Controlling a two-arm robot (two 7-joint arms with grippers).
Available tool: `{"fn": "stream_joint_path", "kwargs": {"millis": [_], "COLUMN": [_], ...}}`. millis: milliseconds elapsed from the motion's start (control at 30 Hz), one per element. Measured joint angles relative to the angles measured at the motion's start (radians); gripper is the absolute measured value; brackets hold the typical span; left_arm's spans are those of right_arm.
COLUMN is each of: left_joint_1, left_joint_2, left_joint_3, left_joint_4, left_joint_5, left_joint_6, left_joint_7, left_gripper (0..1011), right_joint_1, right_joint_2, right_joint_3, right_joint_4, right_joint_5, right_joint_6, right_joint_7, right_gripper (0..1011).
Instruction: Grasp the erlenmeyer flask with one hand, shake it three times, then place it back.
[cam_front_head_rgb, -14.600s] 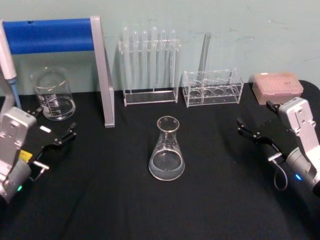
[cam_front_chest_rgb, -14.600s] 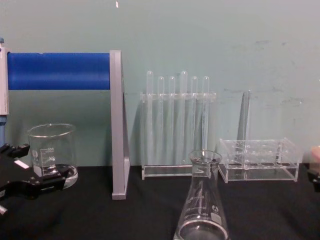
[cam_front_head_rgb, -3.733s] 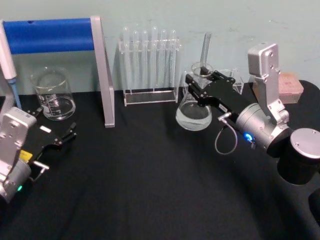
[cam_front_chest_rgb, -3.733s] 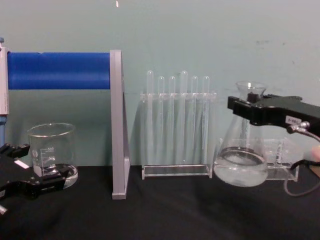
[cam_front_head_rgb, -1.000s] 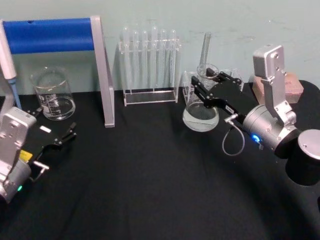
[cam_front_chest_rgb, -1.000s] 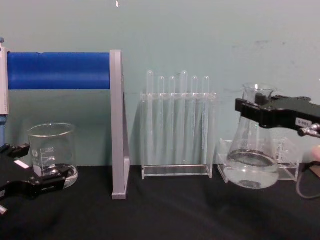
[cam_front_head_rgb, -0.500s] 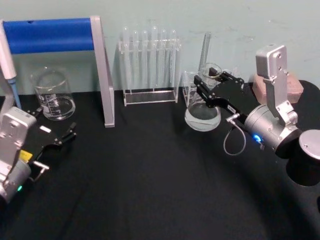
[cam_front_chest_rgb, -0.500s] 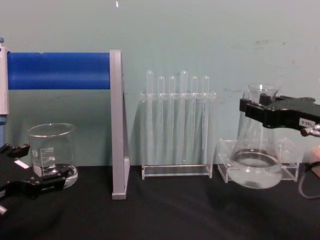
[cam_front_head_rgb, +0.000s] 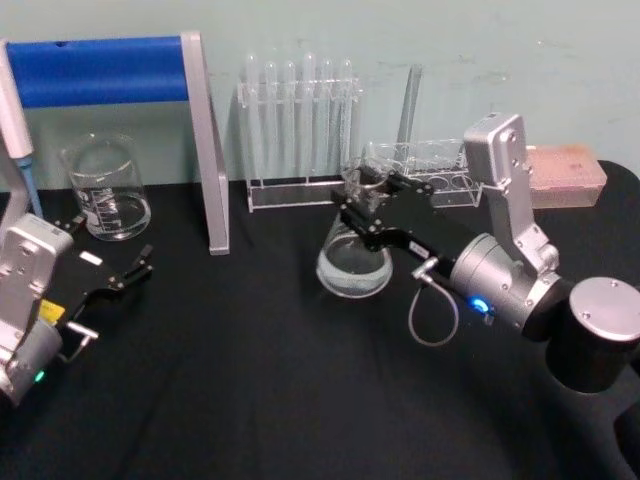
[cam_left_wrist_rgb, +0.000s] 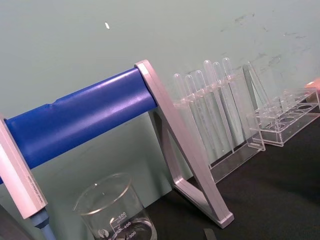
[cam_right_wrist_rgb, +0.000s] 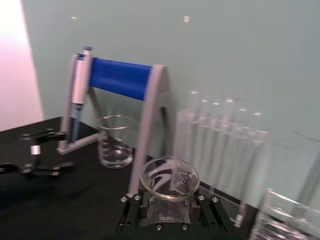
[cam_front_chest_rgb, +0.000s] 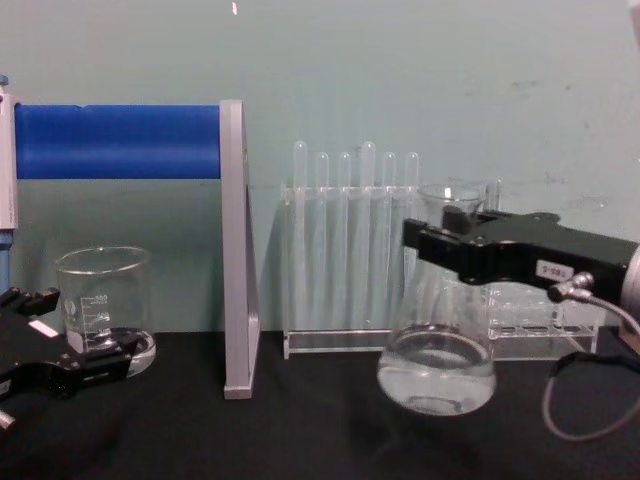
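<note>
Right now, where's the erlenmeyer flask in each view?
Head view: erlenmeyer flask centre, neck in the right gripper; left gripper parked left.
Chest view: flask right of centre.
Right wrist view: flask bottom centre, rim upward.
Left wrist view: test tube rack right of centre.
Shared landmark: that rack, behind the flask.

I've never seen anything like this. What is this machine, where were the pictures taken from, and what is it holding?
It is a robot with two arms, each ending in a pinching tool. One picture looks down from its head, one looks across from its chest, and two come from its wrists. On the black table stand a glass beaker, a rack of test tubes, a smaller rack and a blue-barred stand. The right tool is shut around the neck of the erlenmeyer flask, a cone-shaped glass vessel that seems lifted off the table. The left tool lies open near the beaker, idle.
</note>
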Motion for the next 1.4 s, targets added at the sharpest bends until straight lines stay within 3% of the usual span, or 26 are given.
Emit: {"fn": "stream_joint_path", "kwargs": {"millis": [767,1100,1400], "left_joint_1": [0.0,0.0,0.0], "left_joint_2": [0.0,0.0,0.0], "left_joint_3": [0.0,0.0,0.0], "left_joint_4": [0.0,0.0,0.0], "left_joint_5": [0.0,0.0,0.0], "left_joint_6": [0.0,0.0,0.0], "left_joint_7": [0.0,0.0,0.0], "left_gripper": [1001,1001,1001], "right_joint_1": [-0.026,-0.023,-0.01], "right_joint_2": [0.043,0.056,0.055], "right_joint_3": [-0.136,-0.157,-0.142], "right_joint_4": [-0.089,-0.098,-0.078], "right_joint_5": [0.056,0.071,0.074], "right_joint_6": [0.006,0.005,0.001], "right_joint_7": [0.094,0.098,0.061], "right_gripper": [450,450,449]}}
